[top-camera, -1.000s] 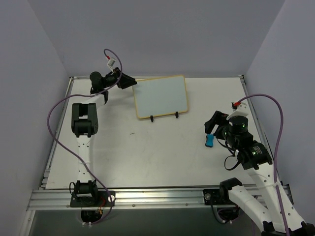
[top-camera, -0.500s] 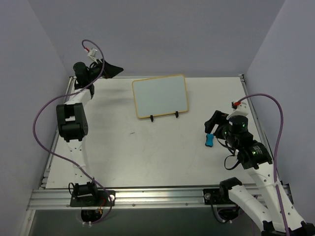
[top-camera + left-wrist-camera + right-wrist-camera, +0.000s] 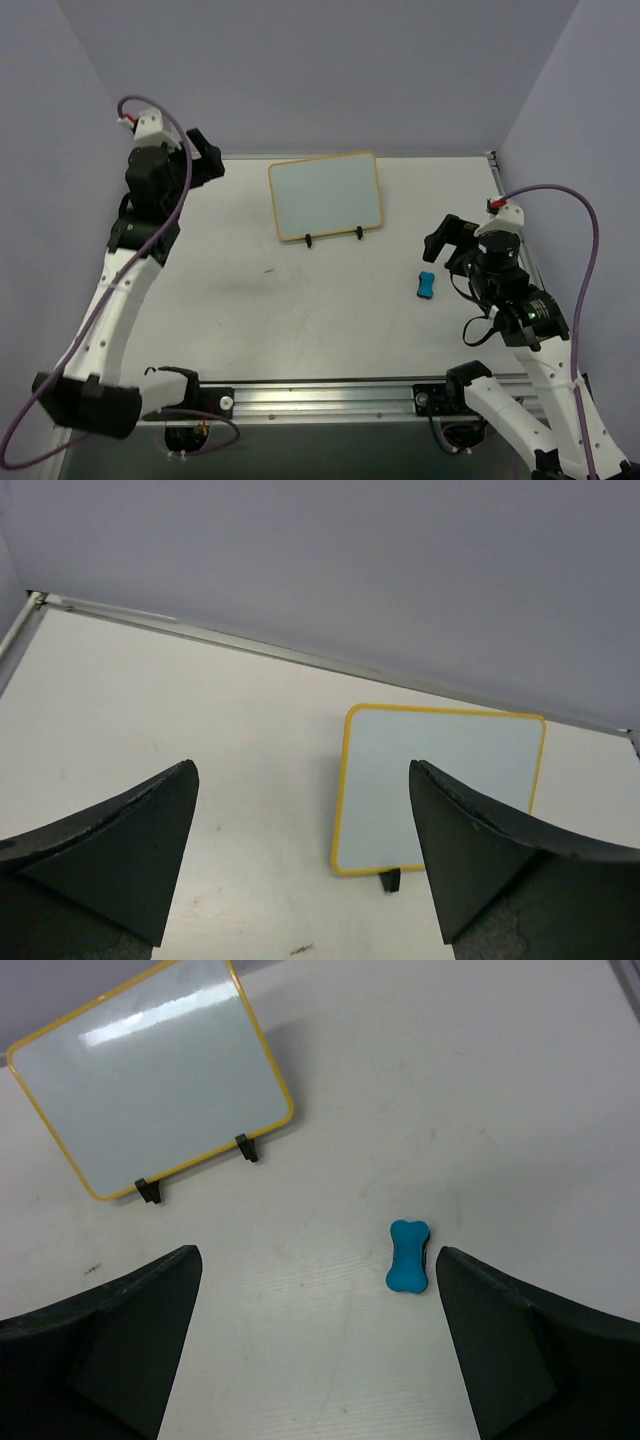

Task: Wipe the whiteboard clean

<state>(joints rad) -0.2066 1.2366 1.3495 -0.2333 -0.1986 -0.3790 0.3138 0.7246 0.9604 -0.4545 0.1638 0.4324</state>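
The whiteboard (image 3: pixel 326 195) has a thin yellow-tan frame and stands on two black feet at the back middle of the table; no writing shows on its face. It also shows in the left wrist view (image 3: pixel 440 780) and the right wrist view (image 3: pixel 150 1090). A small blue bone-shaped eraser (image 3: pixel 426 284) lies free on the table to the right, also seen in the right wrist view (image 3: pixel 408 1255). My left gripper (image 3: pixel 207 160) (image 3: pixel 302 780) is open and empty, high at the far left. My right gripper (image 3: pixel 447 238) (image 3: pixel 318 1255) is open and empty, above and just right of the eraser.
A small dark mark (image 3: pixel 268 270) sits on the white tabletop in front of the board. Grey walls close in the back and both sides. A metal rail (image 3: pixel 320 395) runs along the near edge.
My left arm has swung away from the board's left edge, out to the far left and up. My right gripper has drawn back a little to the right, leaving the eraser lying in place.
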